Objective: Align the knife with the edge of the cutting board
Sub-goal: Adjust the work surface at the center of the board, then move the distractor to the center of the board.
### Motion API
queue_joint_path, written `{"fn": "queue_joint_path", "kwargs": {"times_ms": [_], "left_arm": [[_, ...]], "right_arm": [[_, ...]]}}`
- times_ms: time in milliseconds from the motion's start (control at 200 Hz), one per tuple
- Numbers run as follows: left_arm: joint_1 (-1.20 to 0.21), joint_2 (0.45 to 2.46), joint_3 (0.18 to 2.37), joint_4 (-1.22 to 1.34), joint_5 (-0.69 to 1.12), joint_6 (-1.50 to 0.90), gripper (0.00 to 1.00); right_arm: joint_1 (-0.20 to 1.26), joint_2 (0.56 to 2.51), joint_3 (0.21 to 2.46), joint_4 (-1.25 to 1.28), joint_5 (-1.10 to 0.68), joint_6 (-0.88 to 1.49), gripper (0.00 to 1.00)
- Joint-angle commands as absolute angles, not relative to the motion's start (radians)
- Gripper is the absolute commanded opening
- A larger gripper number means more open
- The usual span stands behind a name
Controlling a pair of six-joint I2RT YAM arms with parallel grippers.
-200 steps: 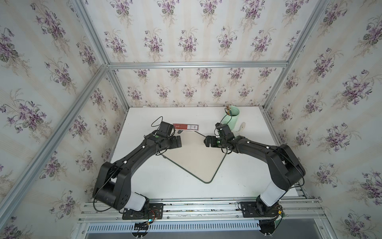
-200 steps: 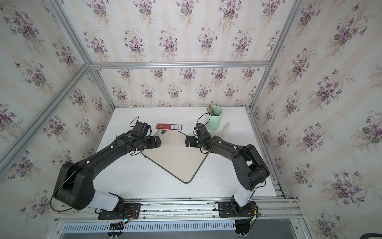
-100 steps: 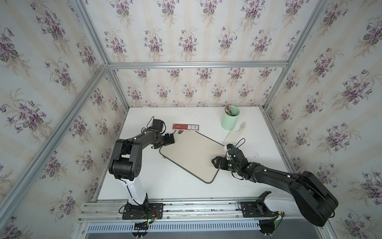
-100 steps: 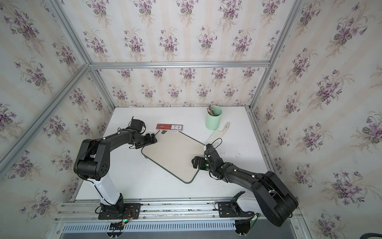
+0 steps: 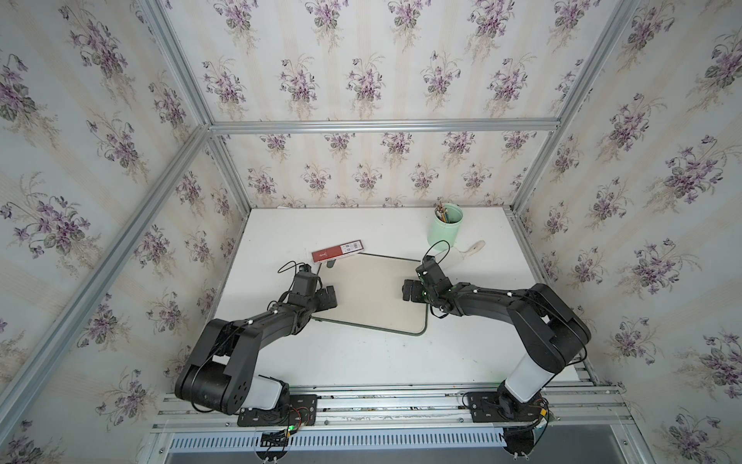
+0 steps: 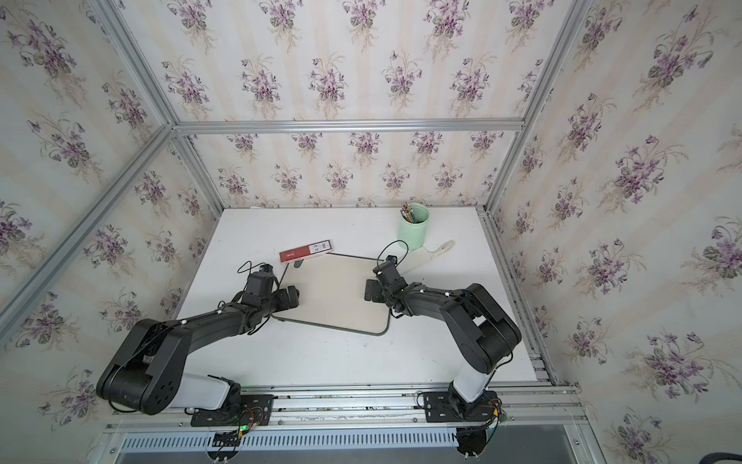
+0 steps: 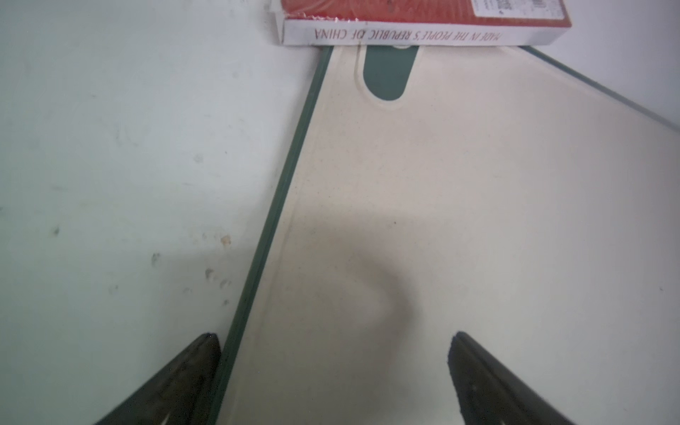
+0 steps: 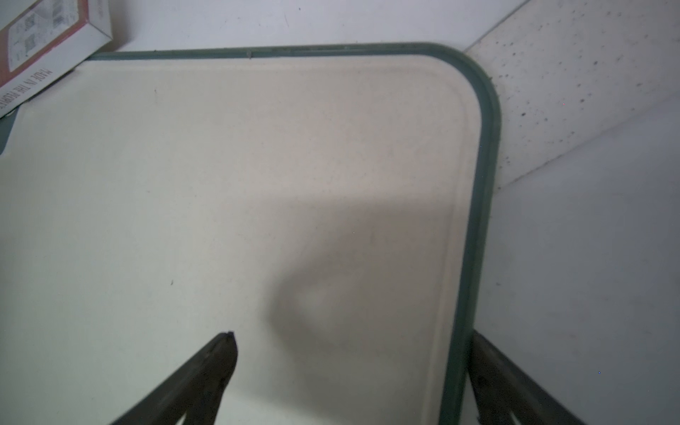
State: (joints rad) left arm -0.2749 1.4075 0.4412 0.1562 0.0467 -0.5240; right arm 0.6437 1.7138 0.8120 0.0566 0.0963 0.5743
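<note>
The beige cutting board (image 5: 373,293) (image 6: 333,293) lies flat mid-table, its green rim showing in both wrist views (image 7: 279,191) (image 8: 482,154). The white knife (image 5: 465,253) (image 6: 429,254) lies on the table off the board's far right corner, slanted, with its handle pointing away to the right. Its speckled blade (image 8: 570,84) meets that corner. My left gripper (image 5: 327,297) (image 7: 335,342) is open astride the board's left edge. My right gripper (image 5: 409,290) (image 8: 351,338) is open astride the right edge. Neither holds anything.
A flat red box (image 5: 337,251) (image 7: 423,18) rests on the board's far left corner, partly covering the oval hole (image 7: 386,77). A mint green cup (image 5: 445,227) with pencils stands at the back right, just behind the knife.
Half a second ago the left arm was by the far left corner and the right arm by the near right corner; both now hover over the board. The board has turned squarer to the table.
</note>
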Motion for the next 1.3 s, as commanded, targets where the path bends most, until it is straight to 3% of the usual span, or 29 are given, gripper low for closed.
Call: {"fn": "queue_joint_path", "kwargs": {"times_ms": [0,550,644,729,929,1179,1294], "left_arm": [[-0.319,1.355,0.380,-0.126,0.416,-0.697,0.99],[-0.319,1.273,0.679,-0.503,0.139,-0.598,0.99],[-0.319,1.280,0.727,-0.514,0.153,-0.571,0.99],[-0.319,1.296,0.746,-0.433,0.274,-0.532,0.99],[-0.336,1.538,0.913,-0.367,0.405,-0.476,1.00],[-0.335,1.861,1.186,-0.395,0.340,-0.456,1.00],[-0.330,1.916,1.256,-0.401,0.269,-0.459,0.99]], "right_arm": [[0.659,1.736,0.810,0.005,-0.225,0.598,0.98],[0.479,1.580,0.834,-0.115,-0.132,0.499,1.00],[0.429,1.579,0.844,-0.109,-0.137,0.488,1.00],[0.386,1.586,0.861,-0.108,-0.157,0.485,1.00],[0.359,1.584,0.869,-0.095,-0.175,0.474,1.00],[0.356,1.578,0.816,-0.049,-0.194,0.474,1.00],[0.356,1.581,0.803,-0.034,-0.204,0.475,1.00]]}}
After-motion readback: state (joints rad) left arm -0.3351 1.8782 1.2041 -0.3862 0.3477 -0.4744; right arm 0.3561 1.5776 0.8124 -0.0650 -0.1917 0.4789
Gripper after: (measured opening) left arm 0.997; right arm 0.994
